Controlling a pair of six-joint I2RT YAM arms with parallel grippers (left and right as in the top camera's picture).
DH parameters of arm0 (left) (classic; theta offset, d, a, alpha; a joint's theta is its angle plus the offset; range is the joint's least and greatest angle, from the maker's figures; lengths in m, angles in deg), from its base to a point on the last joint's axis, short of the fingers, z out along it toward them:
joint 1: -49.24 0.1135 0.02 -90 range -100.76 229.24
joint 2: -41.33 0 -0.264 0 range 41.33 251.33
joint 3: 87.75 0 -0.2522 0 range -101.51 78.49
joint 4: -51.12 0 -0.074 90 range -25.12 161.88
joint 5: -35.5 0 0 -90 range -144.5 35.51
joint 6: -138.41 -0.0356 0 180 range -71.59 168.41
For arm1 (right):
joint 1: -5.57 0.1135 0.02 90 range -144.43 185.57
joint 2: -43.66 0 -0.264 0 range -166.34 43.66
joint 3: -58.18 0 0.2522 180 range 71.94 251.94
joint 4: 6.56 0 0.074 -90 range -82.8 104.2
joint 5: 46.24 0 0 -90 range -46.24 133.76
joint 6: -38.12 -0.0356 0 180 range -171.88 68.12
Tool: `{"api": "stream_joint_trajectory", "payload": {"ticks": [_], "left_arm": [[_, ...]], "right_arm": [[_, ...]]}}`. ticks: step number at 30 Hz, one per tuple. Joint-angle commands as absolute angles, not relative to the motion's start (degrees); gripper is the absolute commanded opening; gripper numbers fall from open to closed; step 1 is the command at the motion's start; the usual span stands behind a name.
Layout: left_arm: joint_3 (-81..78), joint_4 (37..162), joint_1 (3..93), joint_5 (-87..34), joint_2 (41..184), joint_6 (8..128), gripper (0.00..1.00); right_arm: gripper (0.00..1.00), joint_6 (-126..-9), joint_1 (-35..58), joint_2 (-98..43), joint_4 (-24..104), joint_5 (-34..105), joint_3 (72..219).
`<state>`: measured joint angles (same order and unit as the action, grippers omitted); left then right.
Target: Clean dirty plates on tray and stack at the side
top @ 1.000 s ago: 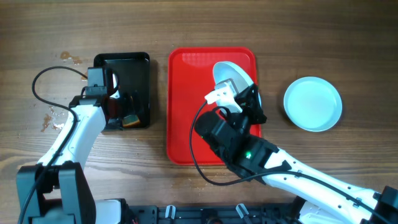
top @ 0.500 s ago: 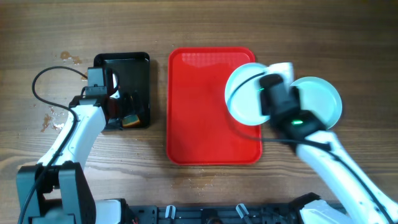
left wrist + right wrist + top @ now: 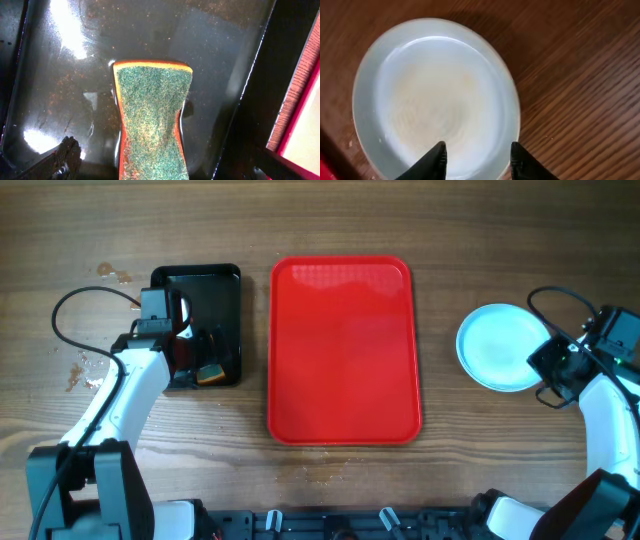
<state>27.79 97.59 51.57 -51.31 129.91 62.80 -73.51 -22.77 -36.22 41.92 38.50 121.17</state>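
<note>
A moment ago the right gripper (image 3: 479, 159) was carrying a plate across the edge of the tray (image 3: 343, 350). Now that plate lies with the other plates (image 3: 503, 347) on the desk (image 3: 450, 240), to the right of the tray. The right gripper has let go and backed off to the right. Its two fingers are spread apart with nothing between them, hanging just over the near rim of the top plate.

The red tray is bare now, with no plate left on it. From above I cannot count how many plates are in the pile. The top one looks clean.

The left gripper (image 3: 170, 162) is spread wide over the sponge (image 3: 152, 115), which lies in the black tray (image 3: 215, 290). It is not squeezing it.

I think the job is about done.
</note>
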Motion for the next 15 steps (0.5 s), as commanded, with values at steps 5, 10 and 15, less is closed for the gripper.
{"api": "stream_joint_trajectory", "payload": {"ticks": [5,10,15], "left_arm": [[27.9,97.4,51.8,-50.5,129.5,62.1,1.00],[27.9,97.4,51.8,-50.5,129.5,62.1,1.00],[27.9,97.4,51.8,-50.5,129.5,62.1,1.00]], "right_arm": [[0.55,-62.3,-17.0,-8.4,49.4,4.5,122.0],[1.00,-62.6,-2.8,8.2,56.4,4.5,122.0],[1.00,-69.0,-1.2,9.4,59.1,4.9,122.0]]}}
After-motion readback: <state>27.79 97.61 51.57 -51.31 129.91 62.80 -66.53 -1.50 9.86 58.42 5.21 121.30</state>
